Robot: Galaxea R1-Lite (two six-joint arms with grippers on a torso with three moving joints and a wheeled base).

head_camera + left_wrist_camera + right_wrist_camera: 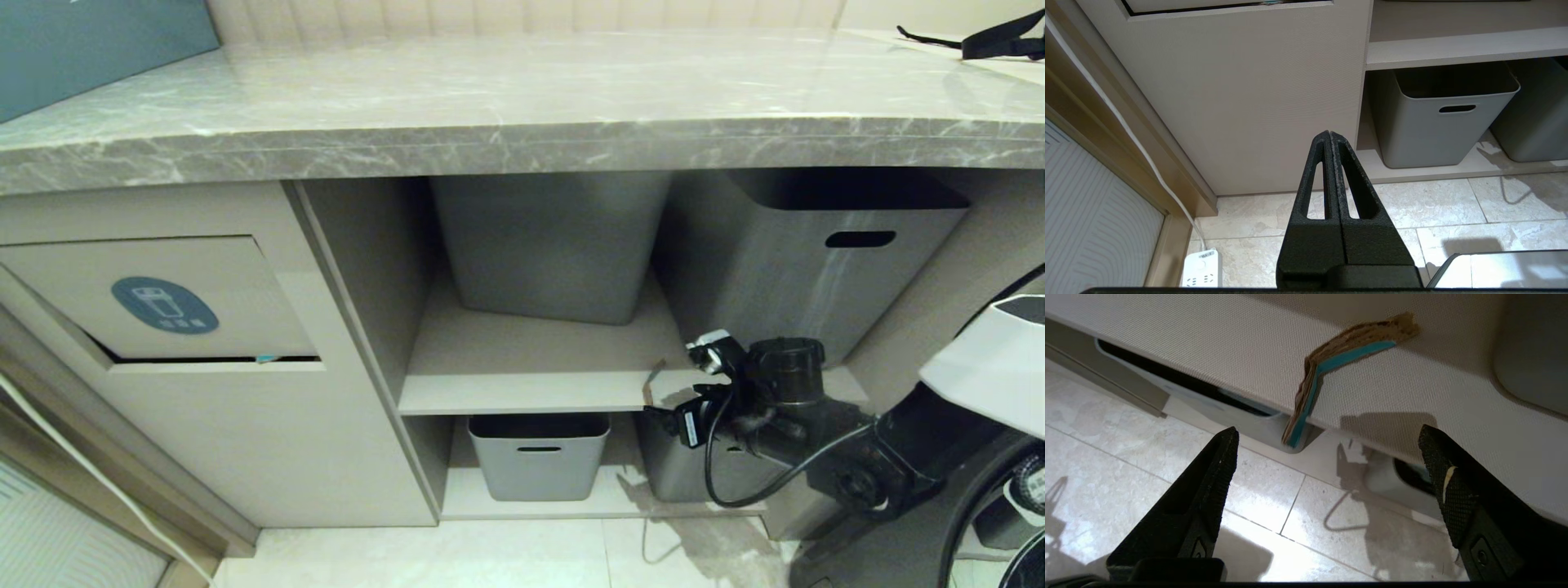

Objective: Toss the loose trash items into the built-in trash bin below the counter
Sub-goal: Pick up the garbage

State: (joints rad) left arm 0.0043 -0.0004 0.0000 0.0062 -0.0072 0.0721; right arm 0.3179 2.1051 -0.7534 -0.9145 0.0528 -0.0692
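Right tool (1327, 465) jaws wide apart, empty, over tiled floor (1167, 465). Bent cardboard scrap (1331, 363) with teal side lies on beige shelf (1208, 347) edge, hanging over.

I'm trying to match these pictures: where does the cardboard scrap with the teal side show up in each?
Head view: cardboard scrap on the shelf's front edge, right of centre.
Left wrist view: not in it.
Right wrist view: upper middle, overhanging that edge.
Shared landmark: the shelf.
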